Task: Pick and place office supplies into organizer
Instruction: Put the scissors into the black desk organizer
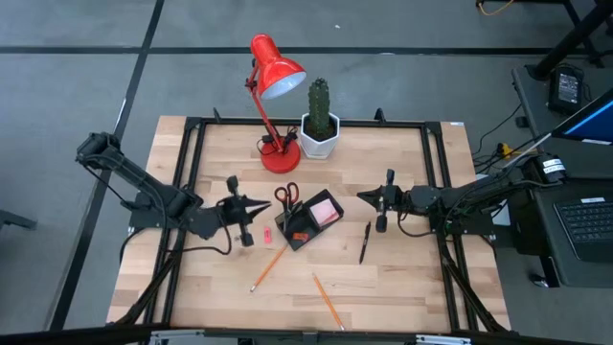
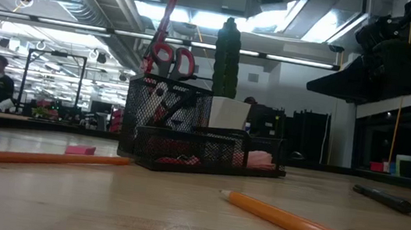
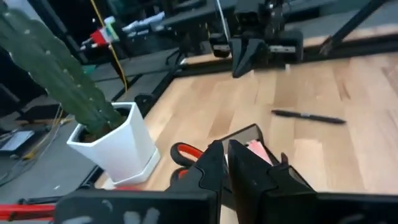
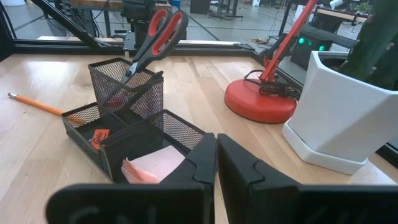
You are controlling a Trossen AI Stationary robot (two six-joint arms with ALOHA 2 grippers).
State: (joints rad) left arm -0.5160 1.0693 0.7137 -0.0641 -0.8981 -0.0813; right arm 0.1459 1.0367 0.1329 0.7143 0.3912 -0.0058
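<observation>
The organizer [image 1: 308,222] sits at table centre, holding the scissors [image 1: 287,196] and sticky pad [image 1: 326,210]. Both grippers, left [image 1: 265,207] at 9 o'clock and right [image 1: 362,196] at 3 o'clock, are closed and empty. The pen [image 1: 365,242] lies at 4 o'clock; the left gripper is moving, the right one still.

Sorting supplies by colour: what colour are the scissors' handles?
Red, with black trim; the scissors stand in the organizer, clearest in the right wrist view.

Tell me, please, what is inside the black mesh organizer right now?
The organizer holds red-handled scissors upright, a pink sticky-note pad and a small red piece; the mesh walls partly hide the compartment floors.
</observation>
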